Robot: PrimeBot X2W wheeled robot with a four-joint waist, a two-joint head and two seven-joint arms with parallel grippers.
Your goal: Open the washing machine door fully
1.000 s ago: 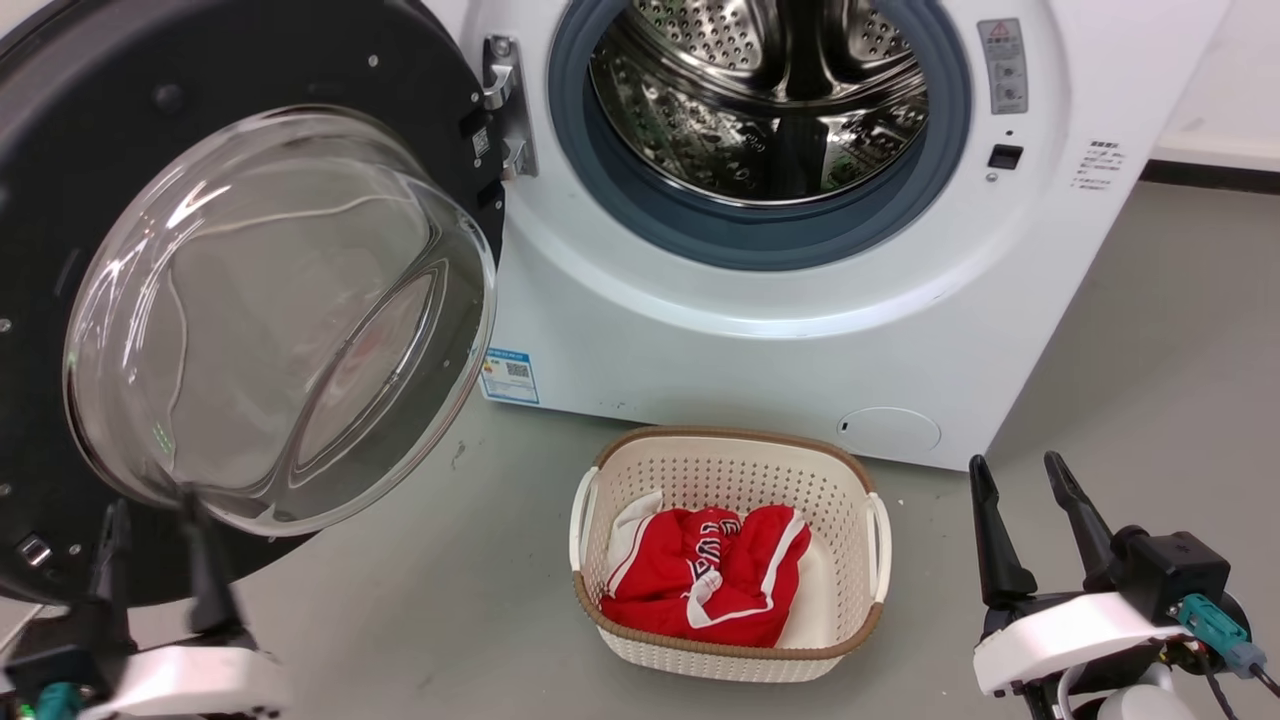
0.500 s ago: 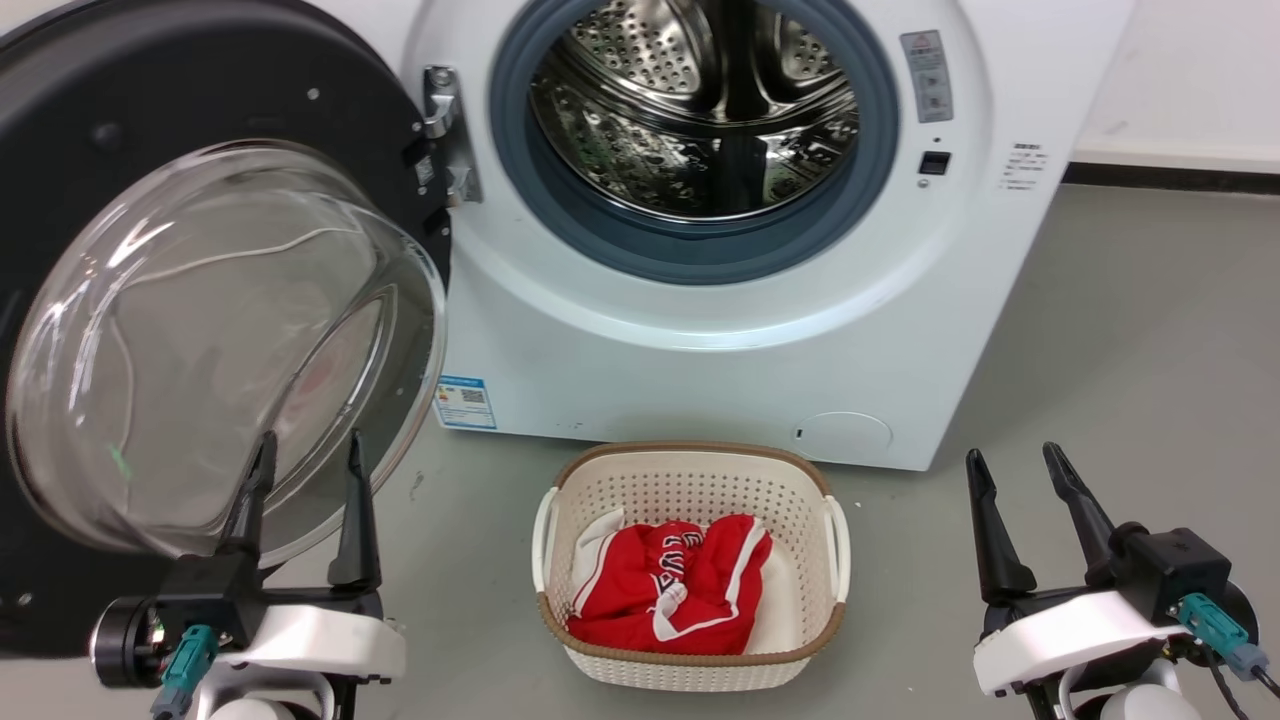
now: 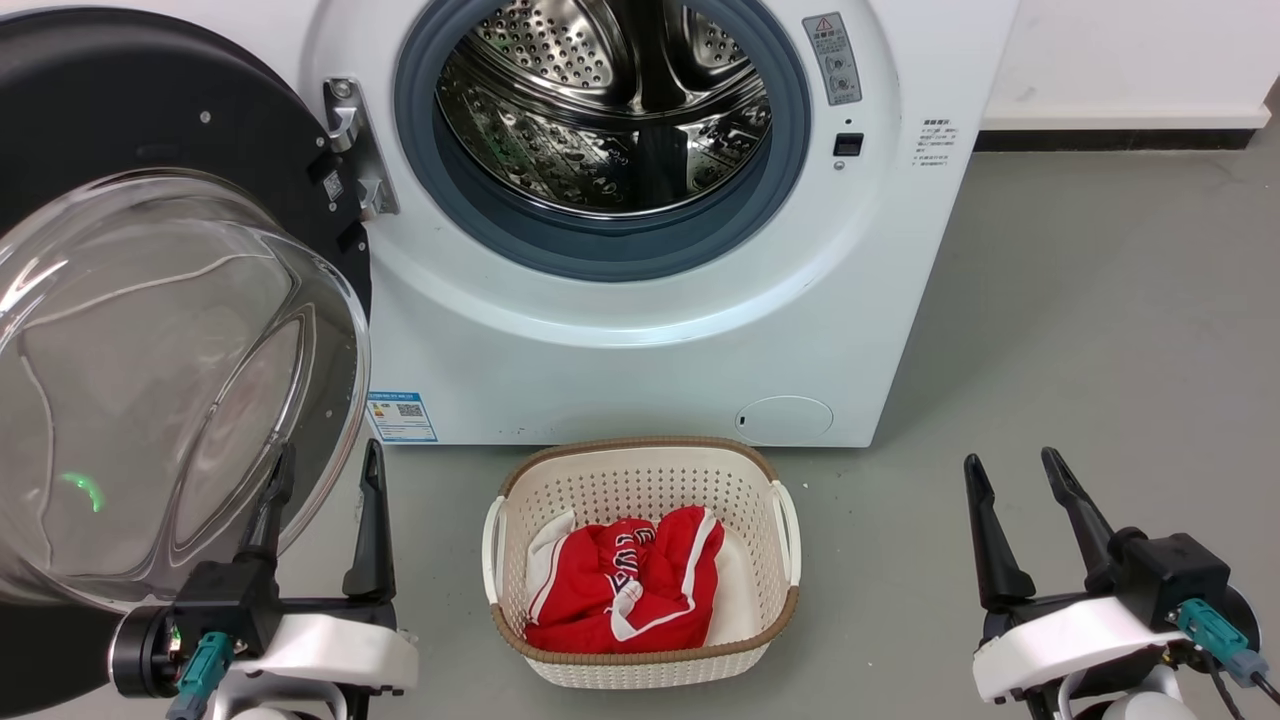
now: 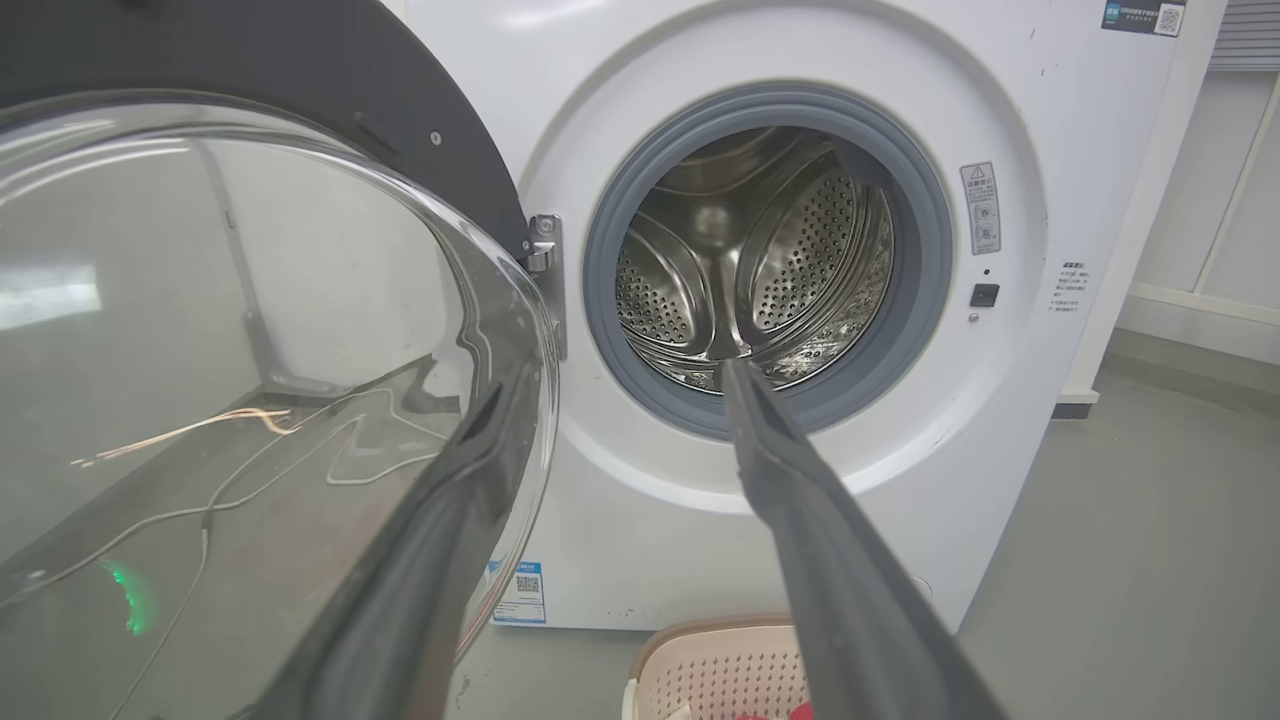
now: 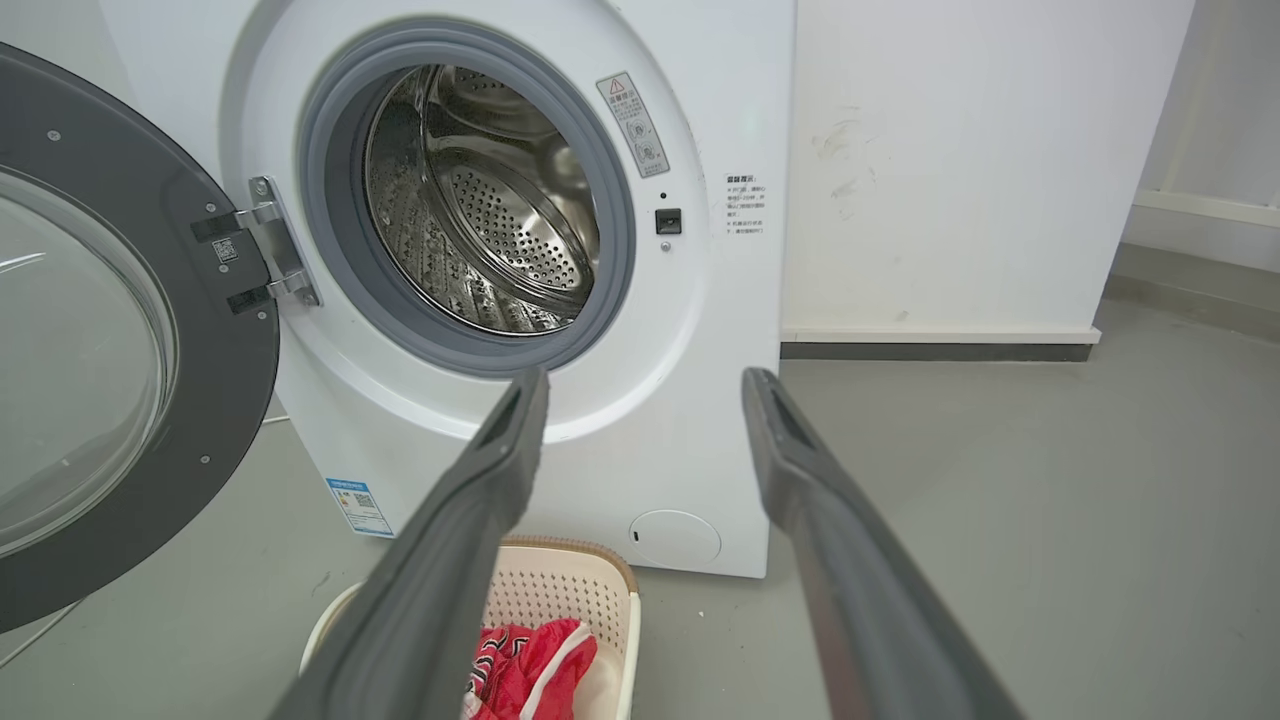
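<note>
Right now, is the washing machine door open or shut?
Open. The washing machine door stands swung wide on its hinge, leaving the steel drum fully exposed.

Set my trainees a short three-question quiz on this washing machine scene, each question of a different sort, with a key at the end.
1. True or false: the washing machine door is shut over the drum.
2. What lies in the basket? A) a red garment B) blue towels C) nothing
3. Fill in: both arms' jaws stand ___, with nothing between them.
Key: 1 false; 2 A; 3 open.
</note>
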